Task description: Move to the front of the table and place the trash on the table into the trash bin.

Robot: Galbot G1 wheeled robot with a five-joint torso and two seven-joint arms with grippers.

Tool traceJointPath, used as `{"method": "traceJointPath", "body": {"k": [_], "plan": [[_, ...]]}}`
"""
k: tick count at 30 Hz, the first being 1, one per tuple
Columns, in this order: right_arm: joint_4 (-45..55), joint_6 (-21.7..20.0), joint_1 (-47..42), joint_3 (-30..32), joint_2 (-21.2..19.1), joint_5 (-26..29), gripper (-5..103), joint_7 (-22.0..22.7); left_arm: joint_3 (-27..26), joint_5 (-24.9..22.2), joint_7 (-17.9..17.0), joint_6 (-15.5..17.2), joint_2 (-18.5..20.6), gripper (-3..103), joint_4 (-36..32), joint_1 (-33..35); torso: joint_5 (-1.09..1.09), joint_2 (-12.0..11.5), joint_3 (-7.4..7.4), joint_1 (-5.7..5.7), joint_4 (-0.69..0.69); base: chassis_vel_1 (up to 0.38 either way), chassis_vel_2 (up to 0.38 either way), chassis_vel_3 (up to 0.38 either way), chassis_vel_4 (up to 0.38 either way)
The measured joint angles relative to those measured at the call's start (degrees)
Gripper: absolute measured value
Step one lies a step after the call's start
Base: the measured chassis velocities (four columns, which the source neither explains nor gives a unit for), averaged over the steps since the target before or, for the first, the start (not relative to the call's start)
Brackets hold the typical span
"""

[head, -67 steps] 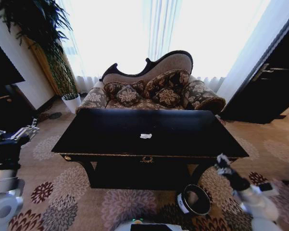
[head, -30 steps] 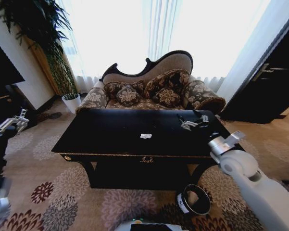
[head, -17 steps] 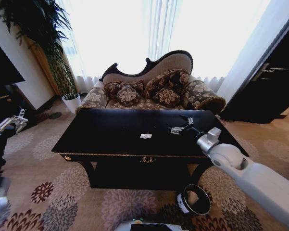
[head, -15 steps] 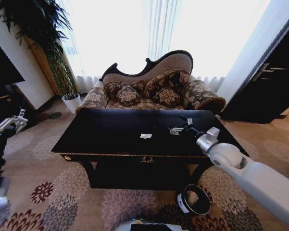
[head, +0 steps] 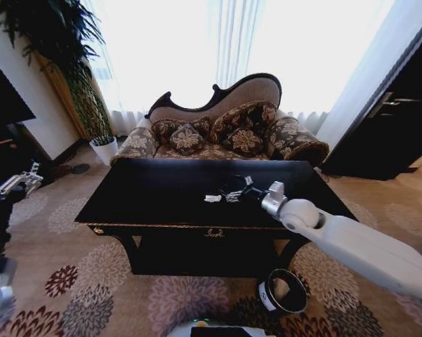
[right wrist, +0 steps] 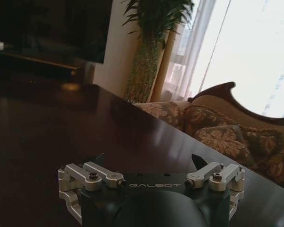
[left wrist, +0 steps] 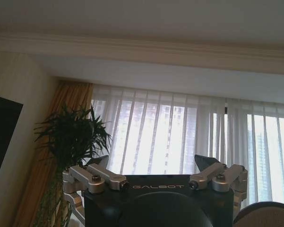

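One small white scrap of trash [head: 212, 199] lies near the middle of the glossy black table [head: 147, 189]. My right arm reaches in over the table from the right. Its gripper [head: 229, 192] is open and just right of the scrap, close to it but holding nothing. The right wrist view has the open right gripper [right wrist: 149, 161] low over the dark tabletop [right wrist: 61, 127]. The small black trash bin [head: 266, 300] stands on the carpet below the table's front right corner. My left gripper [head: 17, 182] is raised at the far left, away from the table; the left gripper [left wrist: 153, 163] is open and points at the curtains.
A patterned sofa [head: 225, 130] stands close behind the table. A tall plant [head: 63, 56] and a white pot [head: 105, 149] are at the back left, and a dark door [head: 400, 119] is at the right. Flowered carpet surrounds the table.
My right arm reached over the table and swept left to the white scrap. The left arm drew slightly outward and stayed raised.
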Motion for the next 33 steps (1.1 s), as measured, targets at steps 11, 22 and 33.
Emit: {"method": "traceJointPath", "body": {"k": [11, 22, 33], "plan": [[-1.52, -8.64, 9.18, -7.71, 1.5, 2.39, 100, -3.74, 0.05, 0.17, 0.05, -0.09, 0.42, 100, 1.3, -0.66, 0.0, 0.0, 0.0, 0.0, -0.01, 0.0, 0.0, 0.0, 0.0], [-3.23, -11.88, 8.49, -7.68, 3.68, 6.22, 100, -6.89, 0.4, 1.35, 0.25, -0.31, 0.93, 100, 2.26, -0.9, 0.02, 0.01, 0.0, -0.01, -0.01, 0.0, 0.0, 0.0, 0.0], [-4.59, -11.02, 9.57, -9.27, 5.66, 5.99, 100, -7.9, 0.43, 1.24, 0.32, -0.44, 1.08, 100, 2.96, -1.08, 0.02, 0.01, 0.0, -0.01, -0.01, 0.0, 0.0, 0.0, 0.0]]}}
